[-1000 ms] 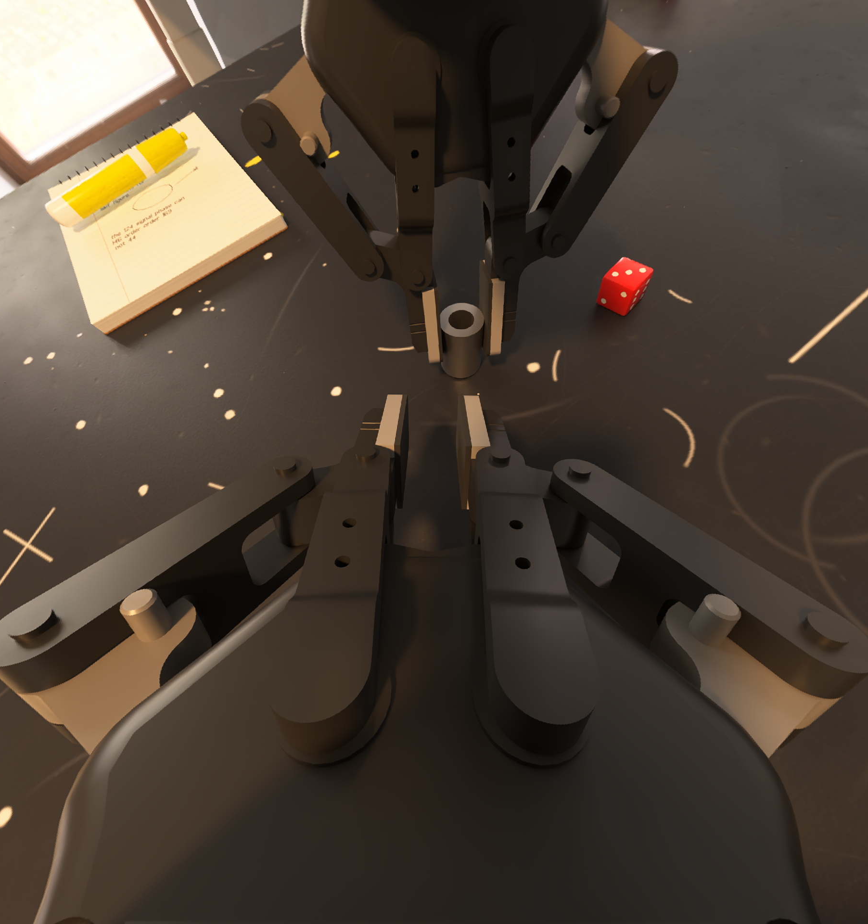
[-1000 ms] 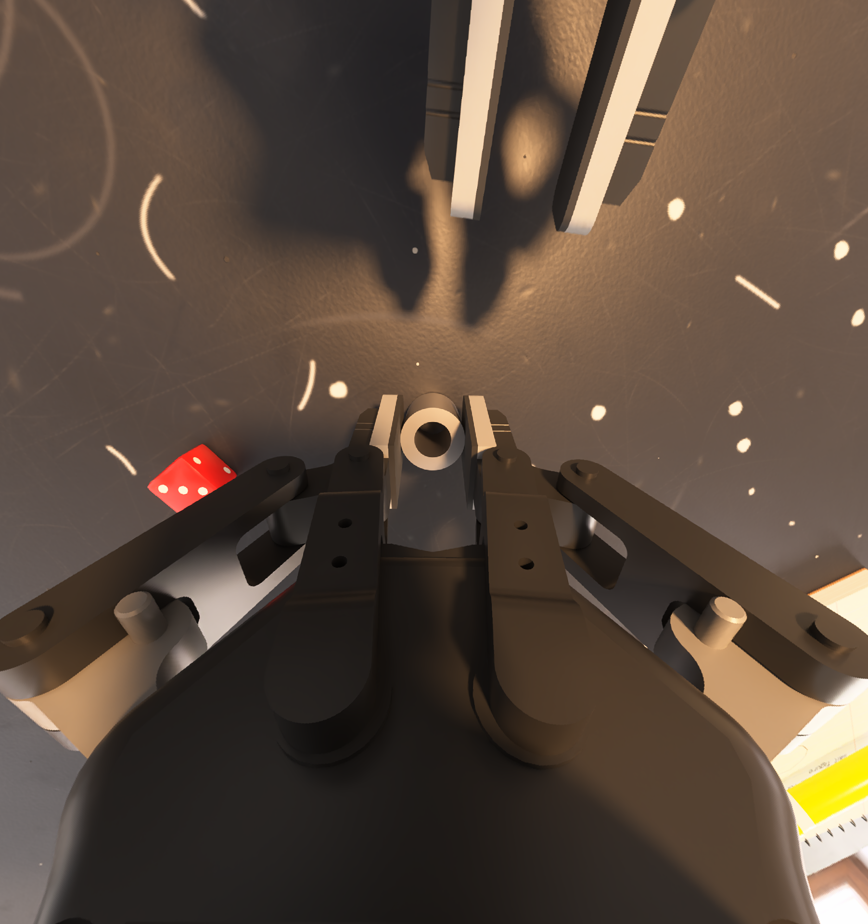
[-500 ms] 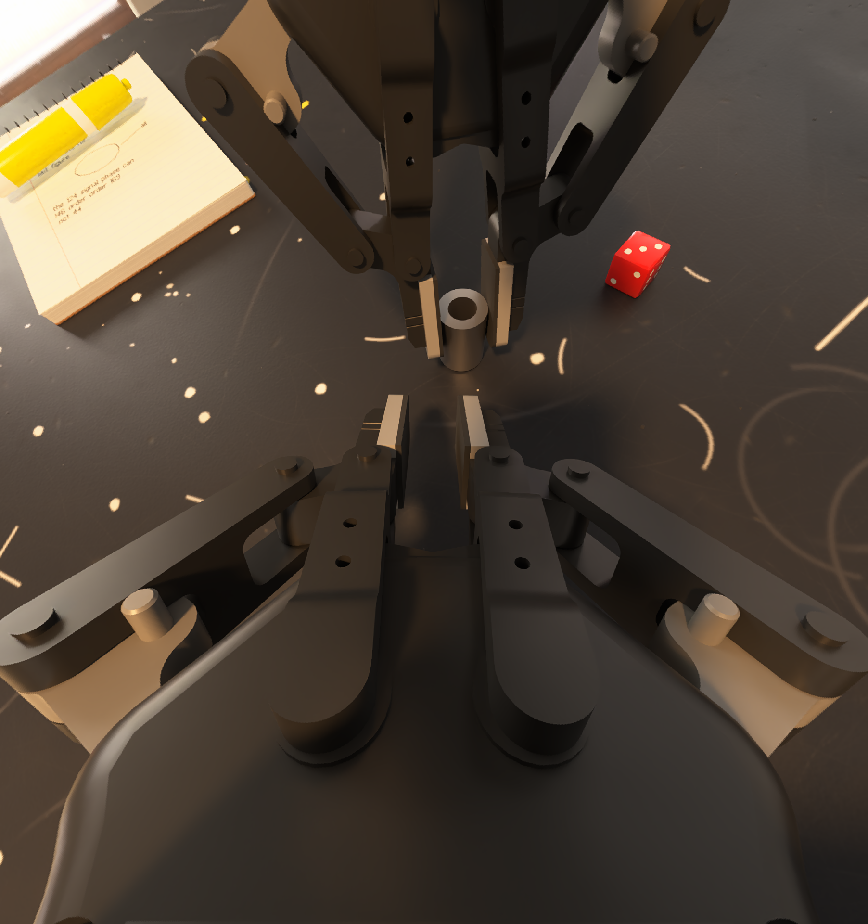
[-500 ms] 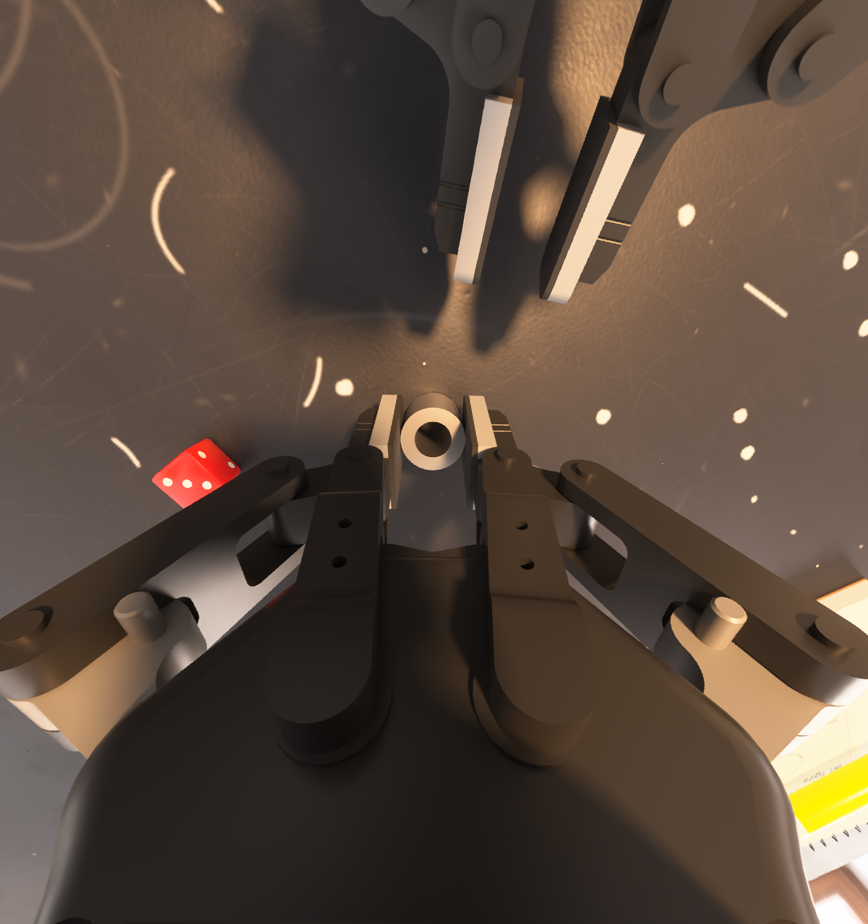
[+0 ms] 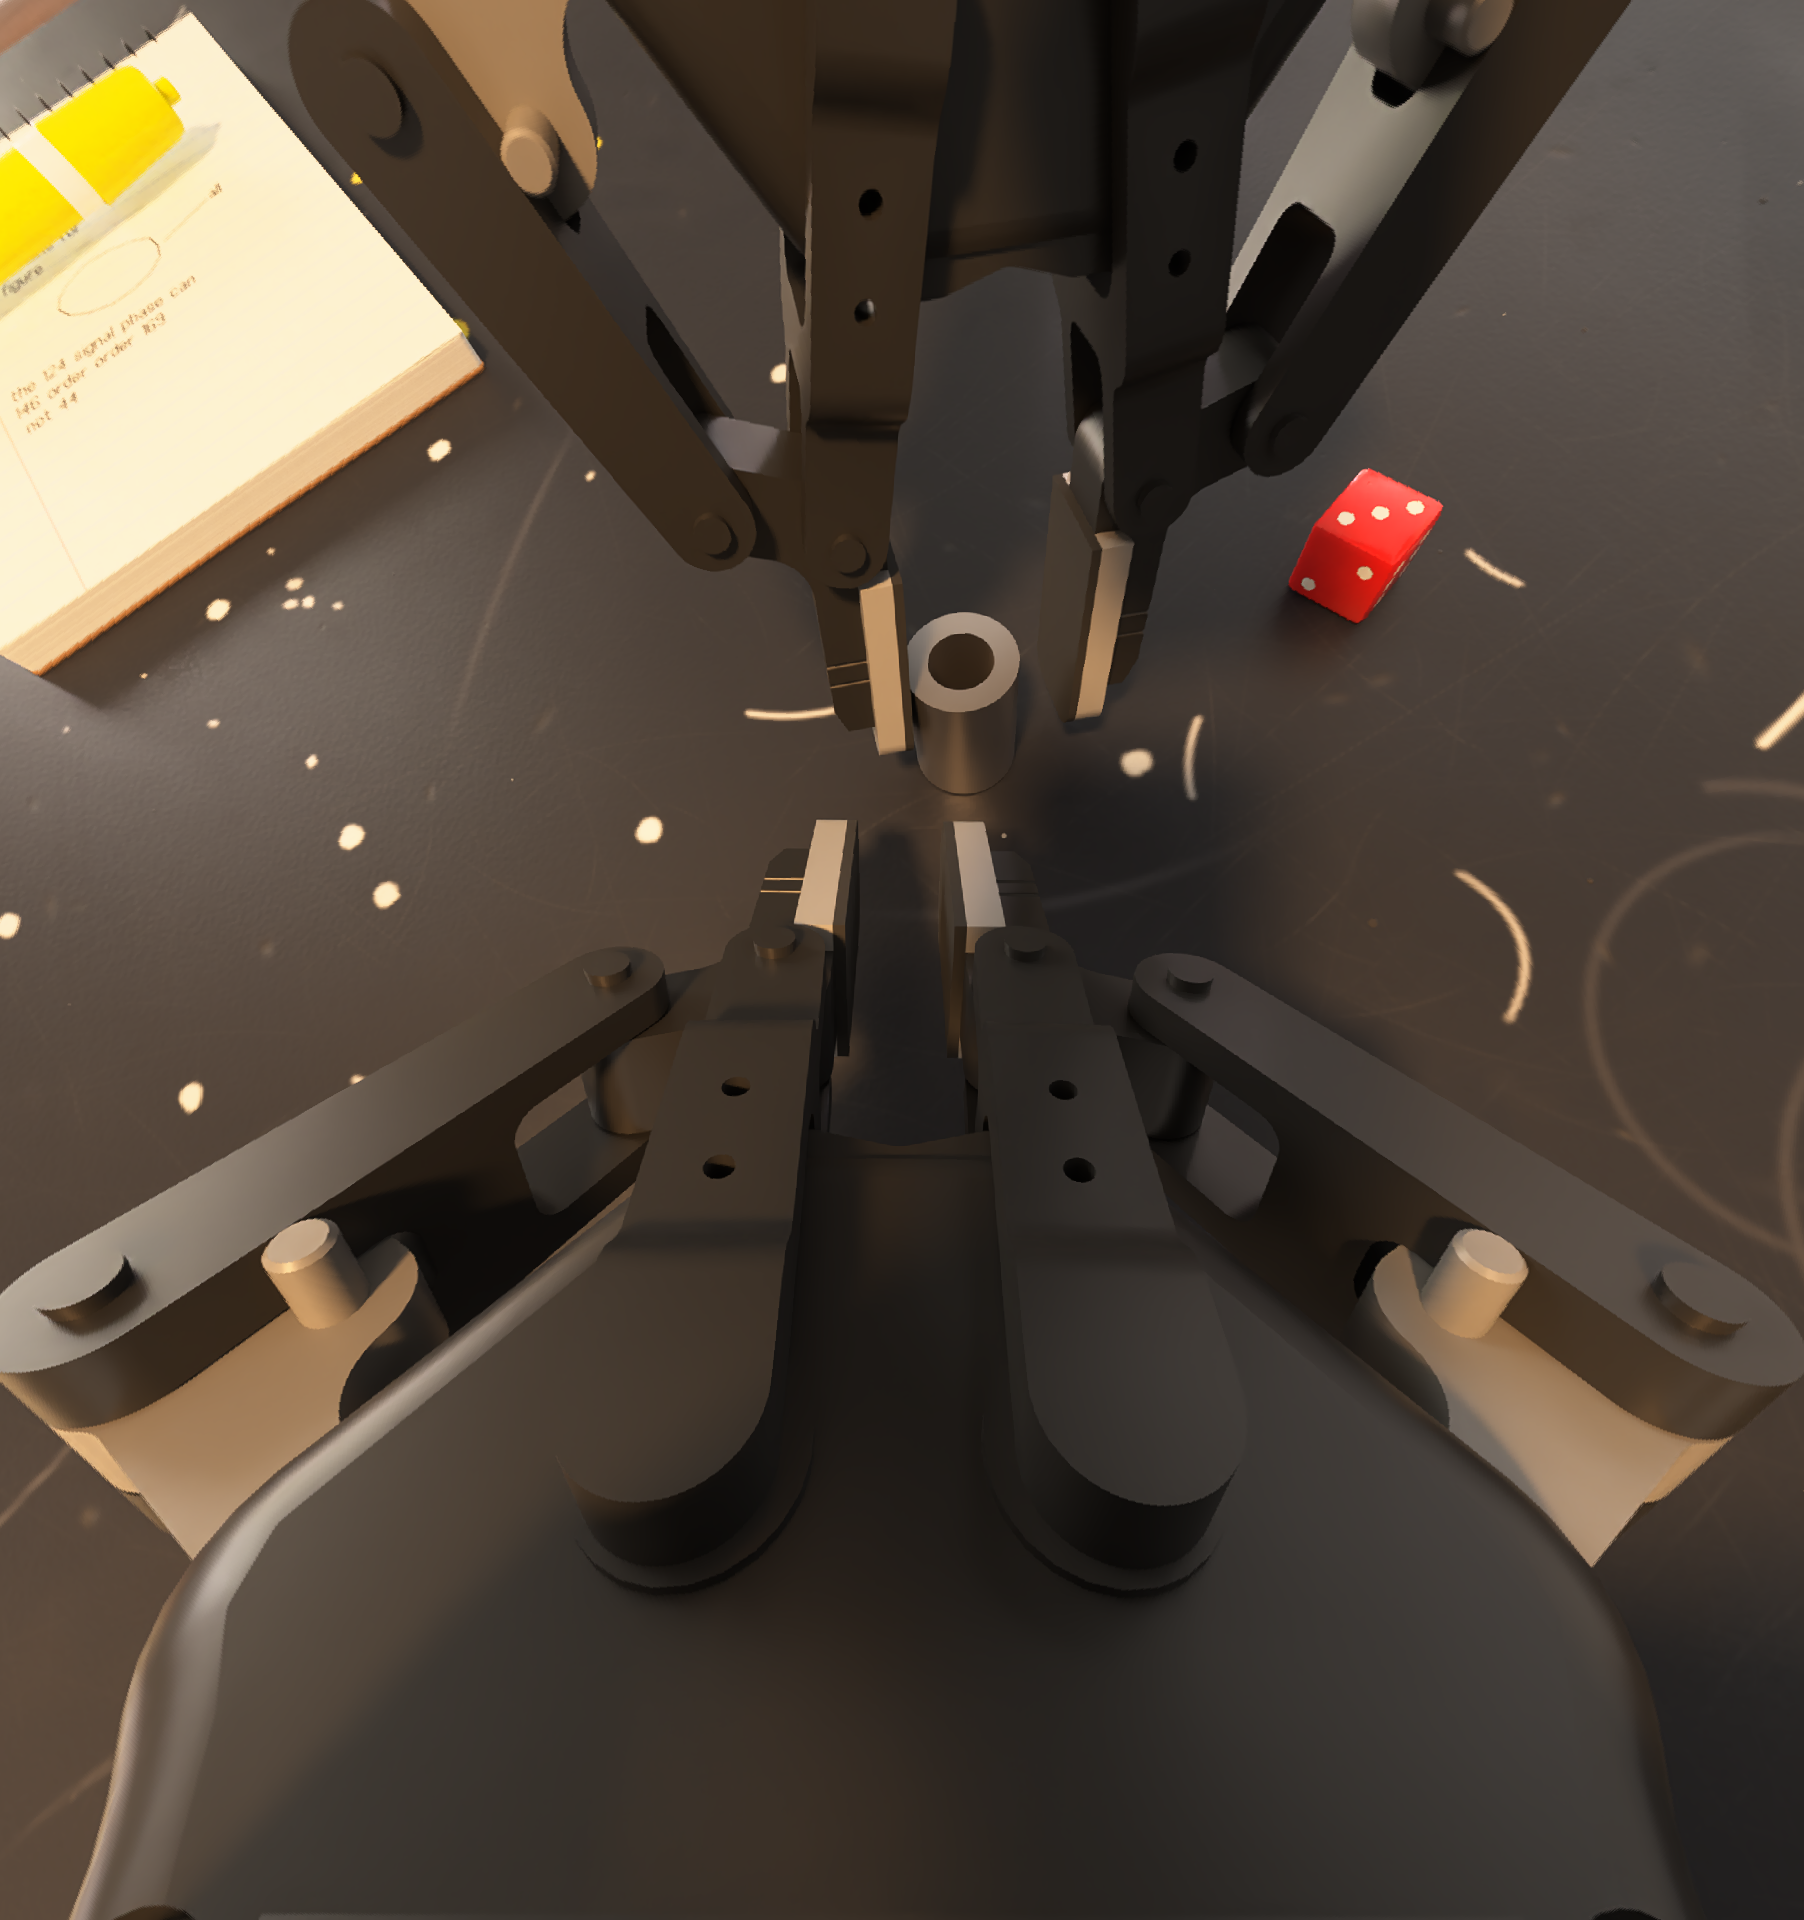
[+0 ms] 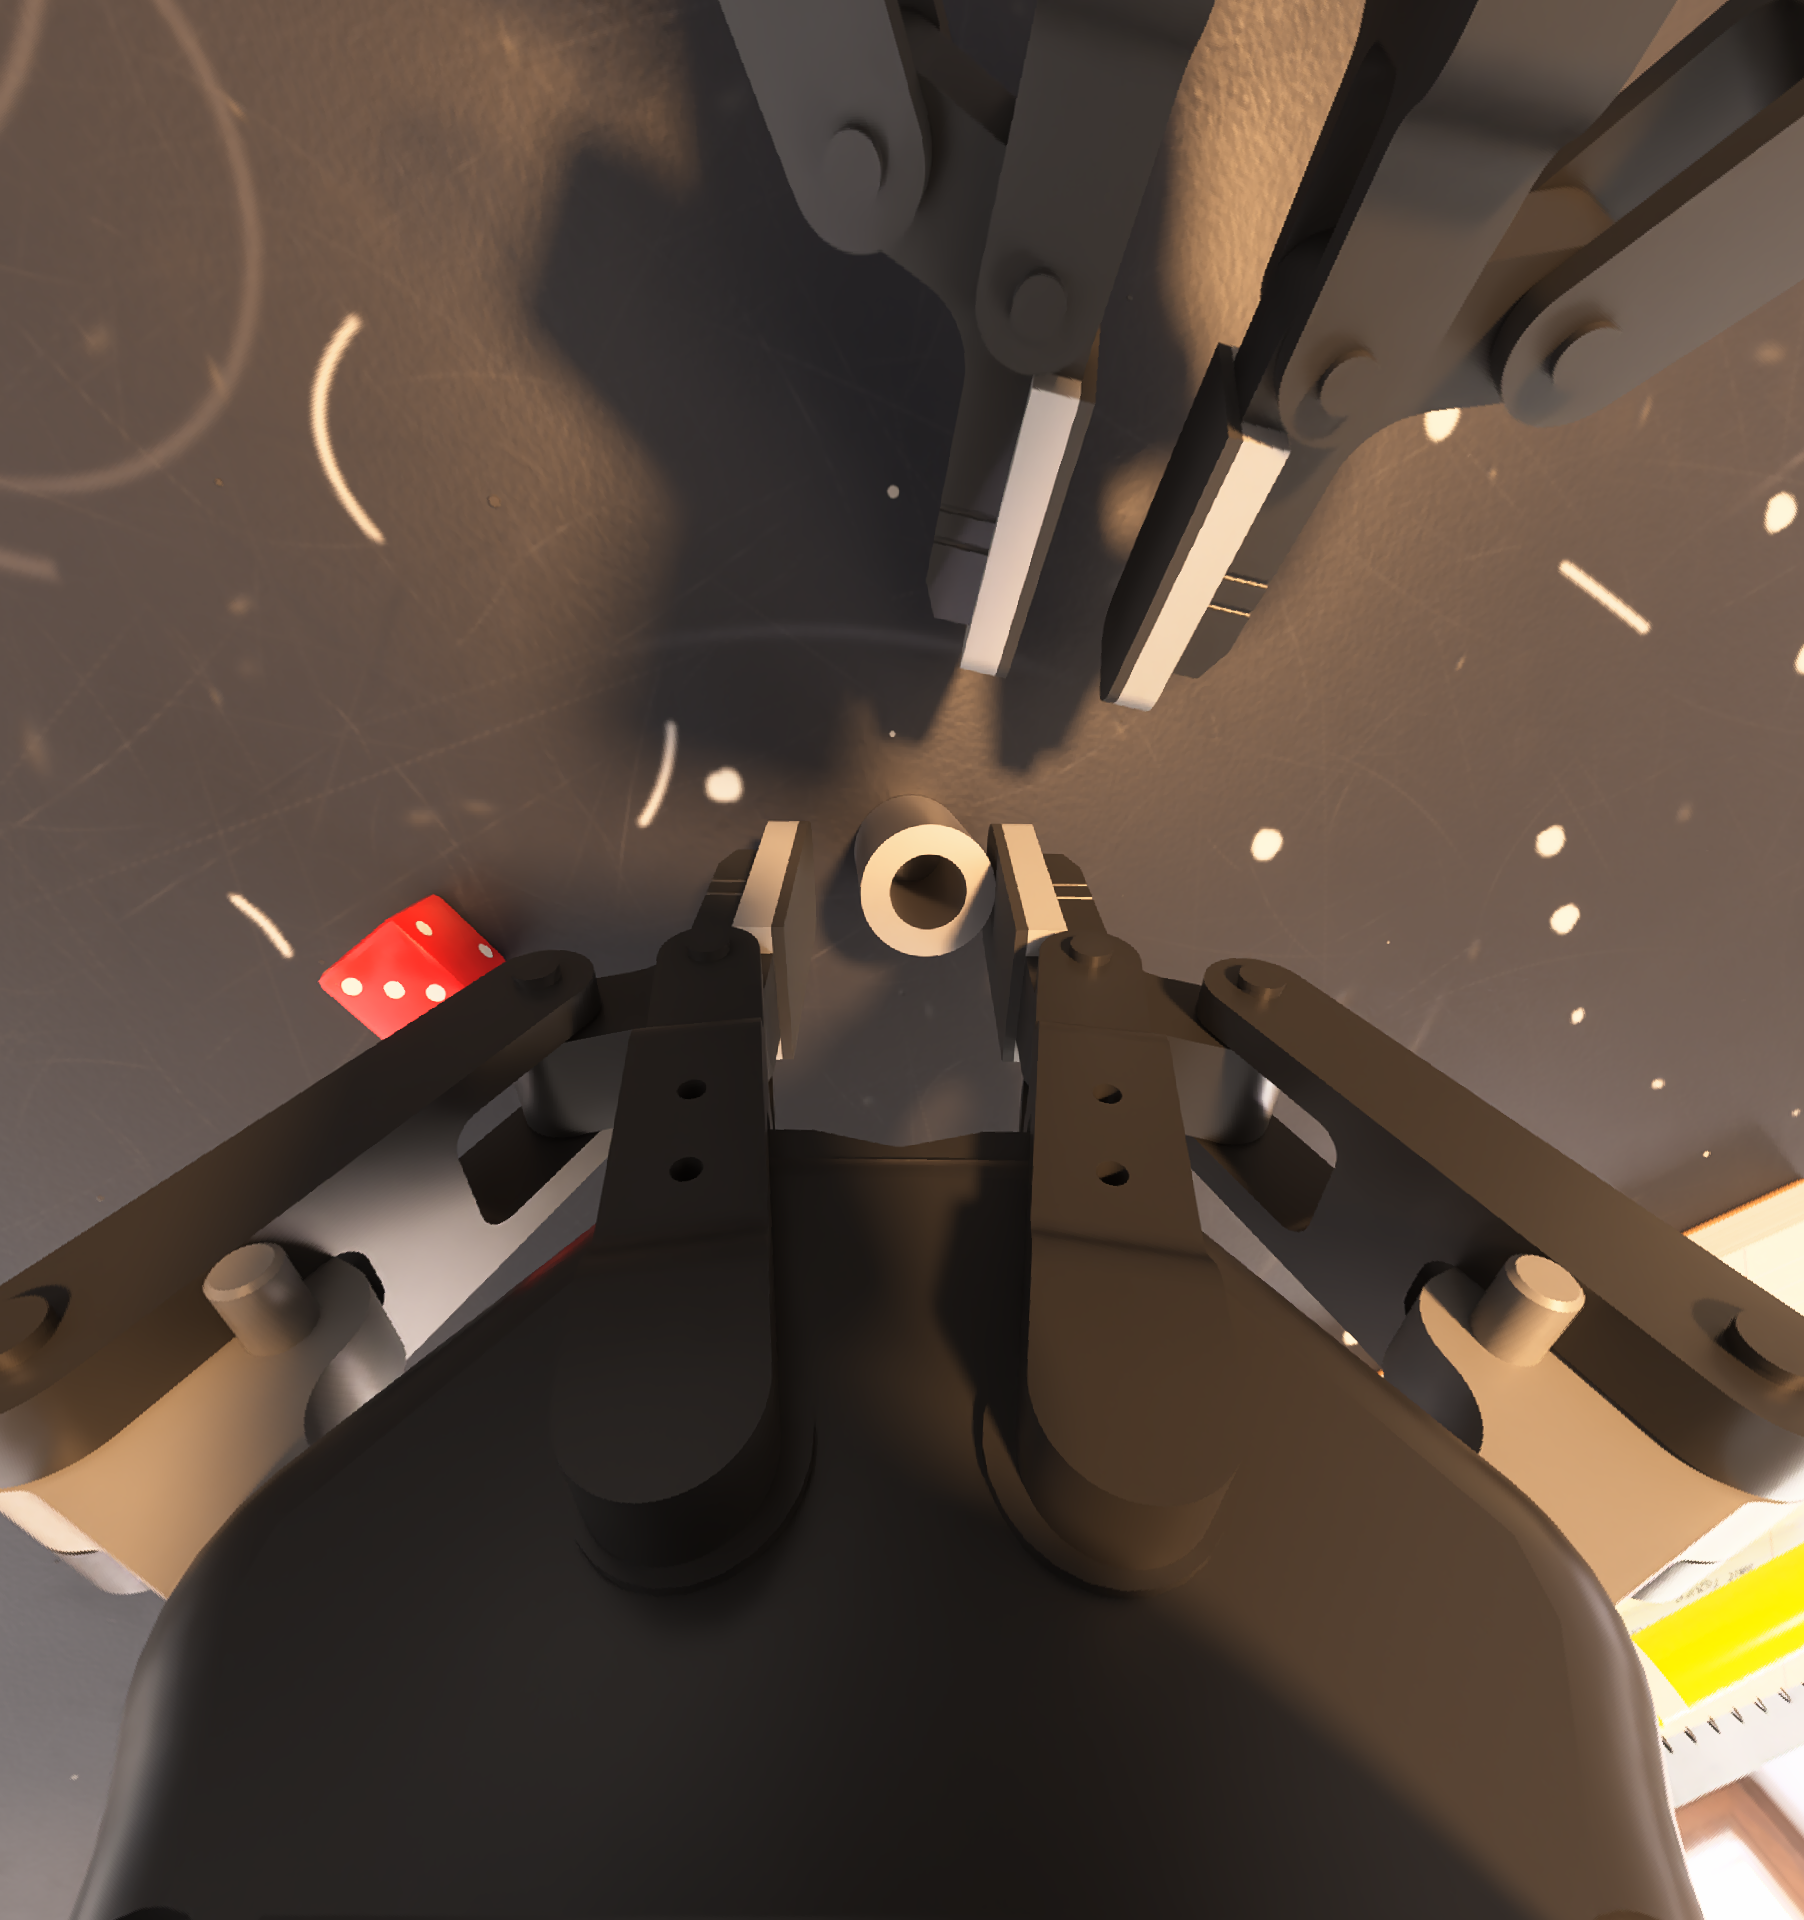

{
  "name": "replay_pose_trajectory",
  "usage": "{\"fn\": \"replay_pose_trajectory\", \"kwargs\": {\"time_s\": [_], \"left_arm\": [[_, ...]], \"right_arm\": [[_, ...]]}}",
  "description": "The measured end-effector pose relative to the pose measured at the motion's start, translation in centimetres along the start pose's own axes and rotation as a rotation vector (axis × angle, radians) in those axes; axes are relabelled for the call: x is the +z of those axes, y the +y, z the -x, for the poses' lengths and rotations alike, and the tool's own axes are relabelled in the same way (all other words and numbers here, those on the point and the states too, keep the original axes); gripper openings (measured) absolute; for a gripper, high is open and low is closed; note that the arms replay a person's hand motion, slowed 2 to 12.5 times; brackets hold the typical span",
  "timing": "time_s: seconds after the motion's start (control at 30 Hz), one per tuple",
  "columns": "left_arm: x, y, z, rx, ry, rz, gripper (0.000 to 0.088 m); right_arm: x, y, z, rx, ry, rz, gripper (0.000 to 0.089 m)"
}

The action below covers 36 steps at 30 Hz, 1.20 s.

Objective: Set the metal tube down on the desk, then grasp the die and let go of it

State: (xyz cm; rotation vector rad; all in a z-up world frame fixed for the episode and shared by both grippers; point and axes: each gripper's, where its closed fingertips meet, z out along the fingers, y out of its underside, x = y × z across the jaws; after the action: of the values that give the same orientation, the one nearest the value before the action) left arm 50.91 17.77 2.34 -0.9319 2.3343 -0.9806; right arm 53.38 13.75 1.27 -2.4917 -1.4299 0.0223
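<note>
Handwritten lines in dark ink on the cream notepad [image 5: 202,343]; a yellow marker [image 5: 46,197] lying across it. White pips on the red die [image 5: 1363,544].

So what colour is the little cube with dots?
The die is bright red with white dots; it shows best in the left wrist view.

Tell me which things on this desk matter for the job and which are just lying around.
Part of the job:
- metal tube, standing upright on the desk between the open right pincer
- red die

Lying about:
- notepad
- yellow marker on the notepad
</note>
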Motion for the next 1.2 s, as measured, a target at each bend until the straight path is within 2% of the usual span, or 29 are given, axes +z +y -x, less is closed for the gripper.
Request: {"fn": "replay_pose_trajectory", "kwargs": {"time_s": [0.3,0.7,0.97,1.2], "left_arm": [[0.7,0.1,0.0,-0.007,0.015,0.038,0.0124],[1.3,0.2,-0.6,-0.014,0.049,0.067,0.0113],[1.4,0.1,-0.9,-0.024,0.063,0.072,0.0098],[1.3,0.2,-1.0,-0.03,0.062,0.081,0.0093]], "right_arm": [[-0.3,0.3,-0.3,0.025,0.041,-0.005,0.0349],[-1.8,1.0,-1.1,0.125,0.172,-0.035,0.0335],[-3.4,1.2,-1.1,0.25,0.264,-0.101,0.0237],[-4.7,1.2,-0.2,0.404,0.305,-0.178,0.0228]]}}
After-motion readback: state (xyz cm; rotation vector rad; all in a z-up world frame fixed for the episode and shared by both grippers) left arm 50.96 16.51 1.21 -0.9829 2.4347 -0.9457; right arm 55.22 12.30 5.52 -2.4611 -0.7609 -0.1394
